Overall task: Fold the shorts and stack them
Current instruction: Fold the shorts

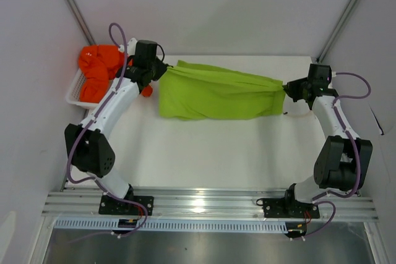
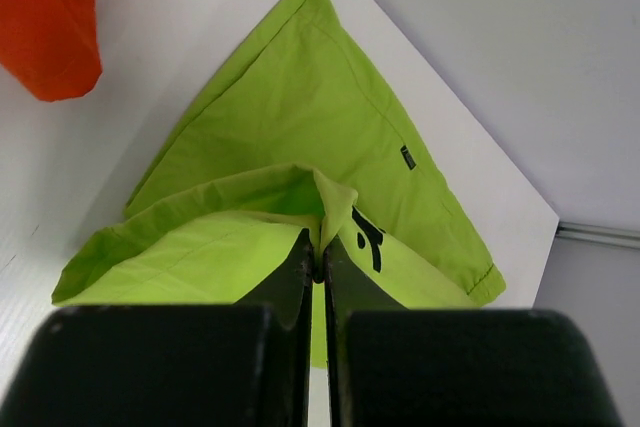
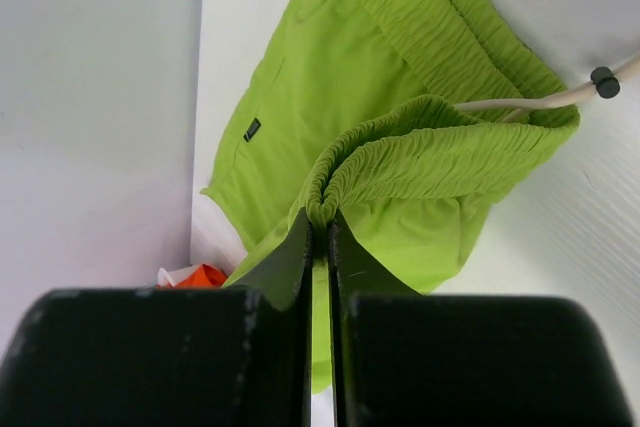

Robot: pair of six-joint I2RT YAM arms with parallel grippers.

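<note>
Across the worktop's (image 1: 216, 153) centre, the lime green shorts (image 1: 216, 94) stretch between two clenched claws: the left claw (image 1: 163, 71) at nine o'clock pinches a fabric fold, the right claw (image 1: 286, 88) at three grips the waistband (image 3: 440, 162). Either thin pinch could slip, crumpling the cloth.

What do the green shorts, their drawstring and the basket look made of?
The green shorts: thin matte fabric, likely synthetic; it drapes, creases, and the waistband gathers. Their drawstring: white cord with a dark tip, fibre unclear. The basket: white, probably plastic; openwork wall.
</note>
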